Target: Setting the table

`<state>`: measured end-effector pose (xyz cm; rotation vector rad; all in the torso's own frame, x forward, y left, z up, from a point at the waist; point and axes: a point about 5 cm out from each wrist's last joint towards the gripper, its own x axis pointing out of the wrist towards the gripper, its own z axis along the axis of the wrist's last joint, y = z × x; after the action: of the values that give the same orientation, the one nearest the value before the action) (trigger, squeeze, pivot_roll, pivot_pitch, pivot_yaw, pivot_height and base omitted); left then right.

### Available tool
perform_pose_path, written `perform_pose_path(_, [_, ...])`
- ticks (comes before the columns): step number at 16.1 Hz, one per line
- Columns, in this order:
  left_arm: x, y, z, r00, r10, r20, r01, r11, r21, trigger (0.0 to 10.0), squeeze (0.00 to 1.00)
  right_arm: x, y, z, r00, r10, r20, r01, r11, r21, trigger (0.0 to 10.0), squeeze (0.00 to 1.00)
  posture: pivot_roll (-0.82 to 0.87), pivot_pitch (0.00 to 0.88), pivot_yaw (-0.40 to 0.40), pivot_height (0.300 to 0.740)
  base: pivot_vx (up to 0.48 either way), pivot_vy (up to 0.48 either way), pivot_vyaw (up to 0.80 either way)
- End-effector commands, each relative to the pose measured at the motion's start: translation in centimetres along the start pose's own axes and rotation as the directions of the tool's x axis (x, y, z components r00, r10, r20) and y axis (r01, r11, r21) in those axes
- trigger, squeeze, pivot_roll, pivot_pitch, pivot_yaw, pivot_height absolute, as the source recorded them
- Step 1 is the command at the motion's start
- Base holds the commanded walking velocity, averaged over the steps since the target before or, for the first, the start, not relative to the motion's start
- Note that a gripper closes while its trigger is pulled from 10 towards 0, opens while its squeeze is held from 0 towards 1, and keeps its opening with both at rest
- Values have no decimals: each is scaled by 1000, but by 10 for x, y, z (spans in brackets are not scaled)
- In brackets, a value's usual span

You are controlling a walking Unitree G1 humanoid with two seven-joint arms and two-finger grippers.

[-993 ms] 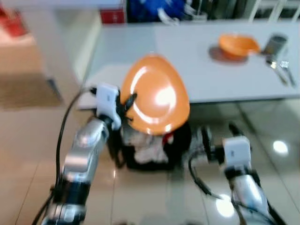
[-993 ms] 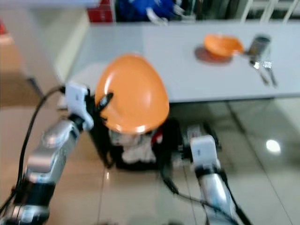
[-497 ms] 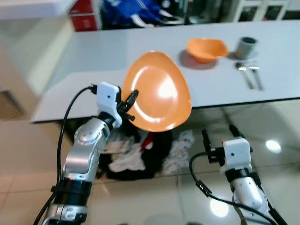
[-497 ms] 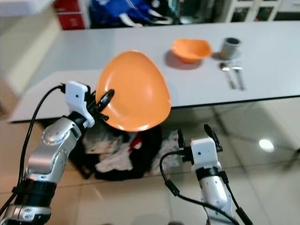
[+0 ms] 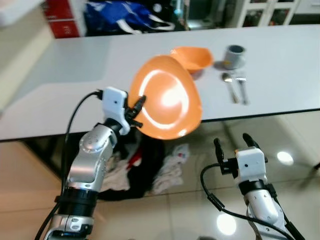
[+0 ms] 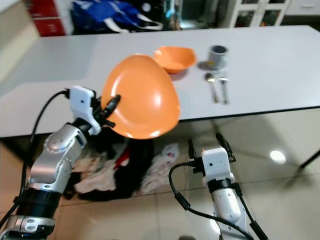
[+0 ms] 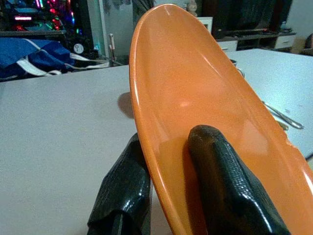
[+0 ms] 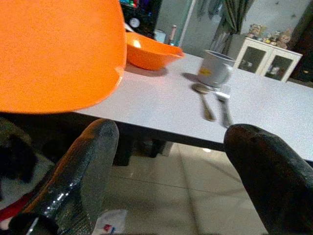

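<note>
Two fingers (image 7: 225, 196) astride plate (image 7: 195, 98) rim

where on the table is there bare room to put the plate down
The near table edge in front of the bowl is bare, as is the stretch beyond the spoon and fork, on the robot's right. It is crowded around the bowl, cup and cutlery. Left gripper holds the plate.

Bright, mild blur, floor (image 5: 285, 158) glare
</note>
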<state>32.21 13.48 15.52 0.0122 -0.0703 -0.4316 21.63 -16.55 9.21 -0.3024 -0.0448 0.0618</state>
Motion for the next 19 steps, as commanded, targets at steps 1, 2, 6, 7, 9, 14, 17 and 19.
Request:
perform_pose_path(1, [7, -5, 12, 998, -14, 57, 12, 1000, 25, 0, 0, -1, -6, -1, 1000, -11, -4, 11, 1000, -18, 10000, 0, -114, 0, 52, 727, 439, 0, 0])
perform_pose_path(2, [8, -4, 13, 998, -11, 64, 10, 1000, 16, 0, 0, -1, -6, -1, 1000, -11, -5, 11, 1000, -18, 10000, 0, -114, 0, 51, 727, 0, 0, 0])
perform_pose_path(6, [10, -1, 15, 997, 5, 71, -8, 999, 41, 0, 0, -2, -6, 2, 1000, -20, 1, 20, 1000, -11, 10000, 0, -117, 4, 52, 727, 0, 0, 0])
perform_pose_path(7, [9, -1, 15, 997, 9, 75, -10, 1000, 21, 0, 0, -2, -7, 3, 1000, -29, 8, 29, 1000, 2, 10000, 0, -117, 4, 52, 727, 304, 0, 0])
perform_pose_path(9, [9, -2, 12, 998, 21, 61, -21, 1000, 2, 0, 0, -2, -8, 4, 999, -37, 12, 36, 999, 14, 10000, 0, -120, 10, 53, 727, 461, 0, 0])
perform_pose_path(14, [8, -5, 11, 998, 12, 60, -13, 1000, 9, 0, 0, 0, -8, 2, 999, -31, 7, 31, 999, 7, 10000, 0, -118, 12, 52, 727, 470, 0, 0])
perform_pose_path(17, [9, -8, 13, 998, -17, 65, 15, 1000, 25, 0, 0, 0, -7, 1, 1000, -30, 3, 30, 1000, 7, 10000, 0, -118, 12, 53, 727, 480, 0, 0])
perform_pose_path(19, [11, -12, 18, 995, -45, 85, 43, 999, 25, 0, 0, -1, -7, 0, 1000, -31, 0, 31, 999, 7, 10000, 0, -120, 15, 55, 727, 240, 0, 0])
